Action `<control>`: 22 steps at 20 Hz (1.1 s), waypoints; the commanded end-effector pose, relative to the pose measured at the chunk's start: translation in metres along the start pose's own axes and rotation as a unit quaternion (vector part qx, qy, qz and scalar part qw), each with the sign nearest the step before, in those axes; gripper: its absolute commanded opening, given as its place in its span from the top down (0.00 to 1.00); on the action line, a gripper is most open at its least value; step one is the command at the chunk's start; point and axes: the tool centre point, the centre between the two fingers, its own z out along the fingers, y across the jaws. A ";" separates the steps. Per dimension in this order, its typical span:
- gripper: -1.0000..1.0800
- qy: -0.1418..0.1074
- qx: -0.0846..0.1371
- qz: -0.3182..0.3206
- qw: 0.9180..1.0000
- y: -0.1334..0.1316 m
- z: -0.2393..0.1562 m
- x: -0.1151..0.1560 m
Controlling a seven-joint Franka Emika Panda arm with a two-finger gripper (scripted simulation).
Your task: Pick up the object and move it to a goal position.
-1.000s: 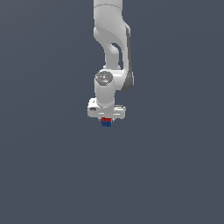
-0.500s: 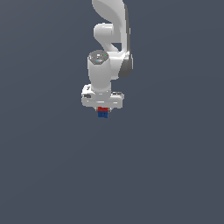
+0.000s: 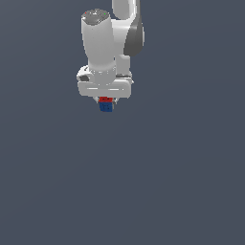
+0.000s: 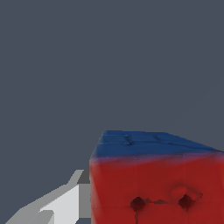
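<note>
The cube (image 3: 106,105) sits directly under the gripper (image 3: 105,101), tucked between its fingers, with its red face against the white gripper body and its blue face turned to the side. It is well clear of anything else; only plain grey shows around it. The jaws are pinched on the cube: in the wrist view the cube (image 4: 153,179) fills the space right beside one white finger (image 4: 65,201), touching it.

The cube looks rigid and light, a small hard block much narrower than the gripper, so it should not deform under a squeeze. Its faces show small dents and creases, but slipping still seems the main risk, more so if the arm swings fast. Flat opposite faces are the natural place to hold it, squarely and near the middle, so it cannot twist between the pads. No goal marker is visible from either camera.
</note>
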 end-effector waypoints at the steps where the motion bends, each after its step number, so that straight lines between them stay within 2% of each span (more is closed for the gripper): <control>1: 1.00 0.001 0.000 0.000 1.000 0.006 -0.027 -0.003; 14: 1.00 0.001 0.000 0.000 1.000 0.033 -0.159 -0.015; 22: 1.00 0.001 0.000 0.000 1.000 0.045 -0.213 -0.017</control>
